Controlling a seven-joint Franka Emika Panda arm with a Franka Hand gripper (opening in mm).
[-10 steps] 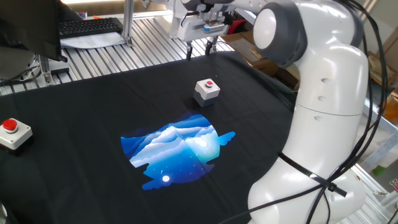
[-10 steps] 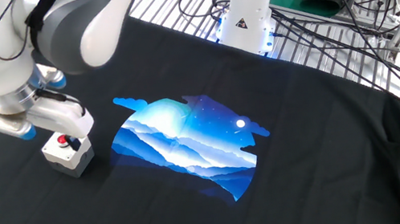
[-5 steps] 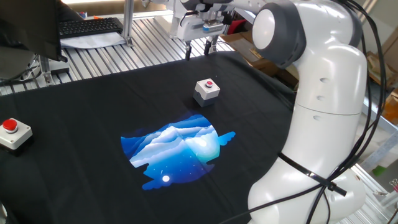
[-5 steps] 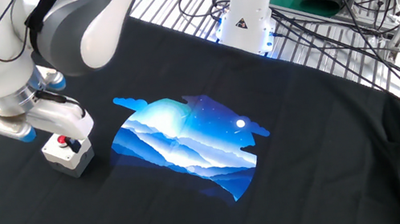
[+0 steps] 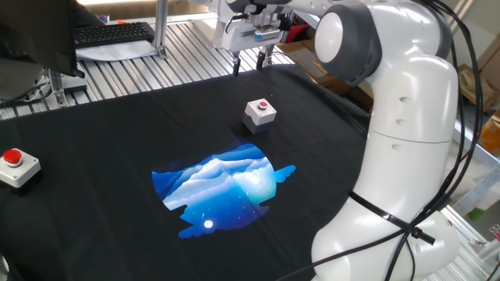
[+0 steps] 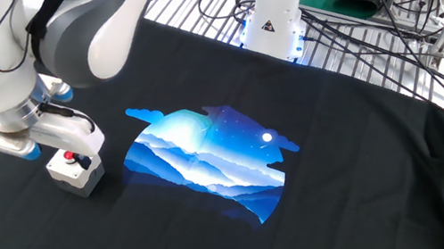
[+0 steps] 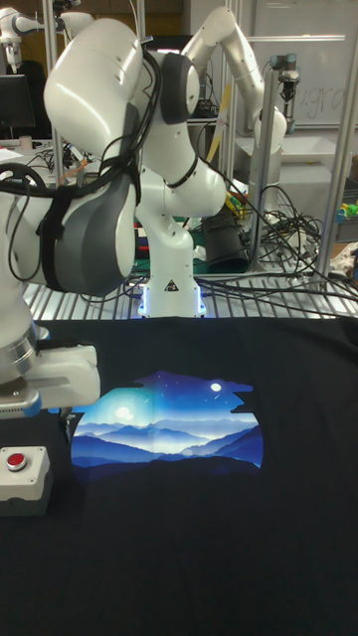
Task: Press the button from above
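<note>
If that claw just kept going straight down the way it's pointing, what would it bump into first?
Probably the small red button on its grey box. The gripper points downward above it, roughly in line, though depth is hard to judge; it could meet the black cloth beside the box instead.

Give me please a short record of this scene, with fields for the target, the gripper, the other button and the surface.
target: the button, small and red, on top of a light-grey box
gripper: gripper above the table, not touching the button; a gap shows between the fingers
other button: white box with a red dome, at the cloth's edge
surface: black cloth with a blue landscape print
</note>
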